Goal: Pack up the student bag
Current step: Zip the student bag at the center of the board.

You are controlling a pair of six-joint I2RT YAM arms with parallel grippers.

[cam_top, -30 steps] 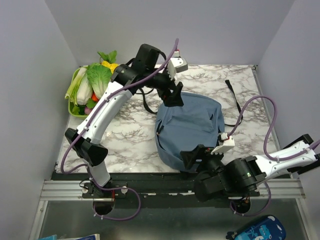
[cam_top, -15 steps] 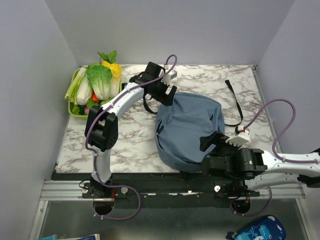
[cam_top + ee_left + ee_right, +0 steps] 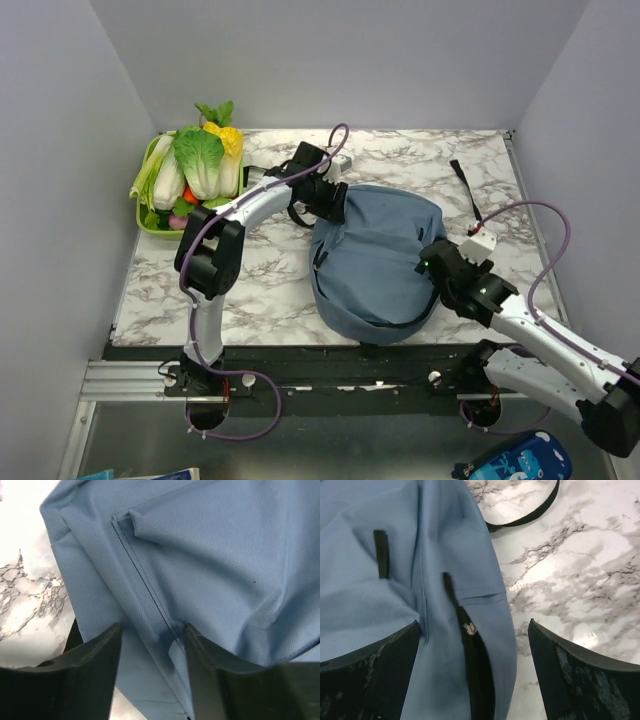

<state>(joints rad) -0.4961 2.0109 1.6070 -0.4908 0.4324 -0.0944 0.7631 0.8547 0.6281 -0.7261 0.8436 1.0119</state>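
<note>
The soft, rounded, dusty-blue fabric student bag (image 3: 375,255) lies on the white, grey-veined marble-pattern table (image 3: 260,290), right of centre and closer to the near edge. One long black strap (image 3: 467,195) trails from it across the table toward the far right corner.

The left gripper (image 3: 333,203) sits at the bag's far left corner. In the left wrist view its two black fingers (image 3: 95,680) press down on the blue cloth with a gap between them, straddling a stitched seam (image 3: 145,587). The cloth between them lies fairly flat, and no pinched fold shows.

The right gripper (image 3: 437,262) hangs over the bag's right edge. In the right wrist view its jaws stand wide apart and hold nothing. One finger is over the blue fabric and the other is over bare marble. Between them runs a dark slit in the bag with a small pale zip pull (image 3: 468,627) at its top.

A green plastic basket (image 3: 145,215) of leafy toy vegetables (image 3: 195,160) stands at the far left edge, well apart from the bag. A small bright-blue printed pouch (image 3: 515,460) lies below the table's near edge on the right.
</note>
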